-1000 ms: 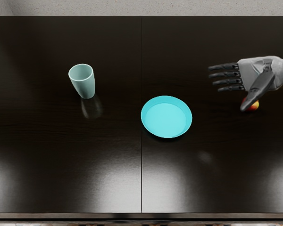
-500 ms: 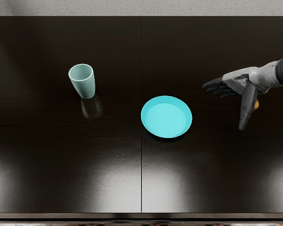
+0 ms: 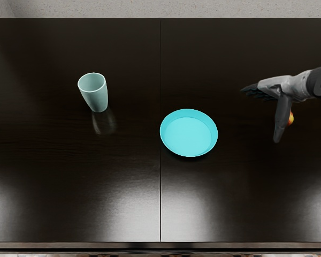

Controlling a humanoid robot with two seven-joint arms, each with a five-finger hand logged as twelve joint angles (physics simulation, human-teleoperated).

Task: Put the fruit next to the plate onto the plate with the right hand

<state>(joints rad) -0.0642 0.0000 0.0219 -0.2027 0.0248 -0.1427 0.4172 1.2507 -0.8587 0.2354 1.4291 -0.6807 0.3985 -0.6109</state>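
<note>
Head view, only one there is. Right hand (image 3: 276, 88) comes in from the right edge, over the table (image 3: 69, 182), well to the right of the plate (image 3: 163, 131). It's wide open: fingers (image 3: 252, 90) stretched out flat, pointing left, seen nearly edge-on. The thumb (image 3: 280, 122) hangs straight down toward the tabletop. Nothing is gripped.

The fruit (image 3: 290, 119) is a small red-and-yellow thing sitting on the table right of the plate, not on it. It's just behind the thumb from this angle, so only a sliver shows. Can't tell whether the thumb touches it or only passes in front.

Vs. half a sec ago: the hand has shifted a bit up and to the right in the picture, and the fingers look flatter and thinner. A sec ago the fingers showed spread apart and broad-on. The fruit hasn't budged. The turquoise plate and the pale green cup (image 3: 93, 91), upright far left, sit just as they did.
</note>
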